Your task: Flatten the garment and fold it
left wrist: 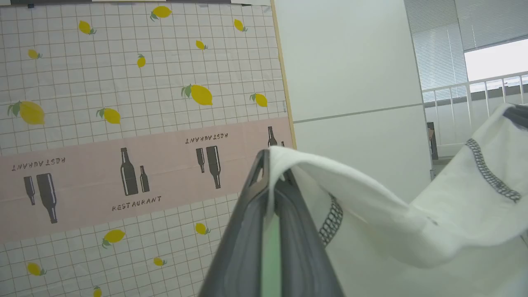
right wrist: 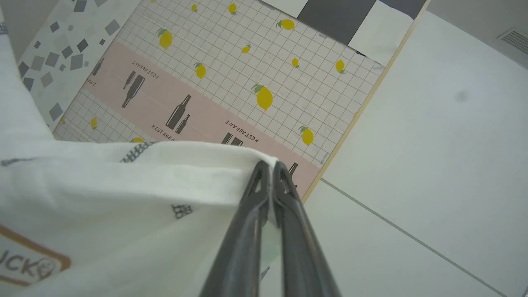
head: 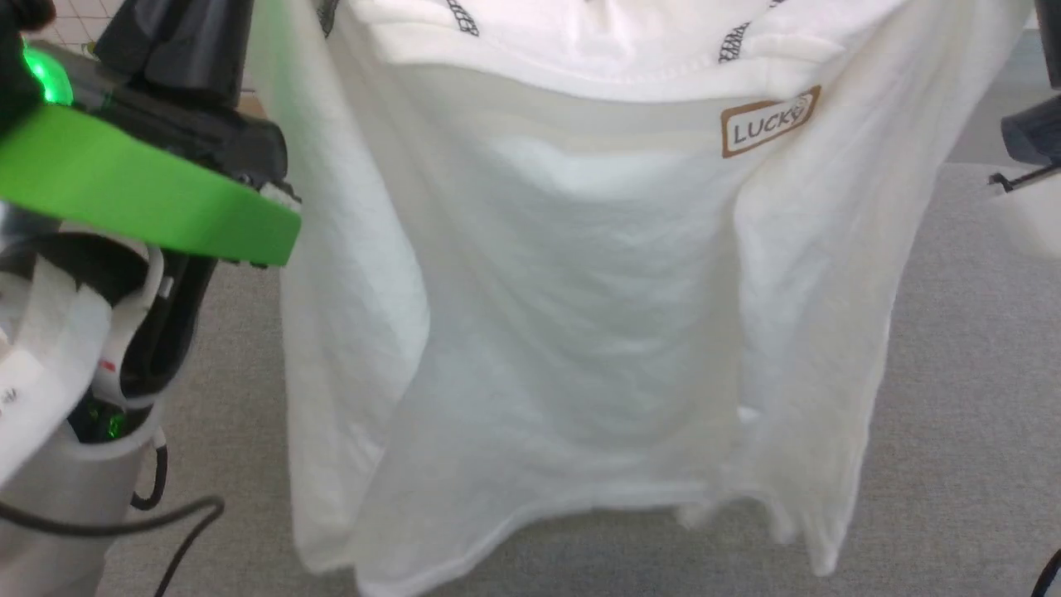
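The garment (head: 580,332) is suspended in the air by its shoulders, printed side toward the head camera, with the printed tag (head: 769,122) below the neckline and the lower hem (head: 514,526) hanging close to the grey surface (head: 953,373); whether the hem touches it cannot be told. The left gripper (left wrist: 272,171) is fully closed on a fold of fabric at one shoulder edge, beside the zigzag stitching (left wrist: 330,222). The right gripper (right wrist: 271,169) is pinched tight on the opposite shoulder edge. The step in hand is judged to be the flattening. Both grips should be held level and drawn apart until the sag at the collar is taken up, without the thin fabric being overstretched. The hem should be lowered to the surface first, and the body then laid down progressively away from it, so that no cloth is tucked under. The jaws should be released only once the shoulders lie flat.
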{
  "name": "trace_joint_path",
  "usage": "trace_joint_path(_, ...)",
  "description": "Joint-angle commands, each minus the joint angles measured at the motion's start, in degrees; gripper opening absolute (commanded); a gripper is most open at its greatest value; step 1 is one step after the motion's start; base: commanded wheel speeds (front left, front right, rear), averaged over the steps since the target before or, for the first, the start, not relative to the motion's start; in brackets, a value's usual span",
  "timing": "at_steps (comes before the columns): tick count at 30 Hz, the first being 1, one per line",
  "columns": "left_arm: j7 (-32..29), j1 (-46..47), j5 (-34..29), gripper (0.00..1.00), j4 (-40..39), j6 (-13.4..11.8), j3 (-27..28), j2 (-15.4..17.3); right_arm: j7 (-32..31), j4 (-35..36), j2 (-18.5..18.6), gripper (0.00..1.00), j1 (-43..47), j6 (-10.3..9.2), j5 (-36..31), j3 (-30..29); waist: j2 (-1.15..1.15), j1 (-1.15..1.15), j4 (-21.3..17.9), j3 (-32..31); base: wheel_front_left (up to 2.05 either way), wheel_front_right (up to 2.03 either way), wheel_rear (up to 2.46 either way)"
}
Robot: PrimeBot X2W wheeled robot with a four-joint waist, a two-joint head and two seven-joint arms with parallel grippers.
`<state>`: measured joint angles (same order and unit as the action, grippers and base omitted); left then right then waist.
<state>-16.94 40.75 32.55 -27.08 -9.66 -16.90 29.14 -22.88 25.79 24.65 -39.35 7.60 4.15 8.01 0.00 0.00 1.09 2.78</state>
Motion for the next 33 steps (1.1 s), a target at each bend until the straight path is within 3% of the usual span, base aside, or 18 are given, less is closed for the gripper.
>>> trace_joint_path(1, -0.9, 1.6, 1.0, 0.0, 0.8, -0.3, 0.3, 0.0, -0.5, -0.9, 0.1, 0.0, -1.5, -0.11, 0.8, 0.5, 0.0, 0.0, 0.0, 0.6, 0.0, 0.0, 0.0)
trace_joint_path(9, -5.3, 11.2, 2.7, 0.0, 10.5, 1.3, -0.1, -0.1, -1.1, -10.1, 0.6, 0.0, -13.2, -0.11, 3.1, 6.2, 0.0, 0.0, -0.9, 8.0, 0.0, 0.0, 0.0)
trace_joint_path(16, -5.1, 26.7, -2.5, 0.0, 22.3, 2.7, -1.2, 0.0, 1.3, -26.0, 0.3, 0.0, -33.3, -0.11, 0.5, 13.5, 0.0, 0.0, -1.9, 17.9, 0.0, 0.0, 0.0)
trace_joint_path(25, 5.3, 44.4, -8.2, 0.0, 39.3, 4.1, -2.2, -3.8, 7.3, -46.4, -1.6, 0.0, -55.5, -0.11, -8.2, 19.6, 0.0, 0.0, -0.2, 28.9, 0.0, 0.0, 0.0)
trace_joint_path(33, 18.4, 44.3, -9.7, 0.0, 46.9, 7.6, -3.9, -5.4, 13.4, -56.5, -3.0, 0.0, -57.8, -0.11, -12.0, 19.8, 0.0, 0.0, 0.7, 34.9, 0.0, 0.0, 0.0)
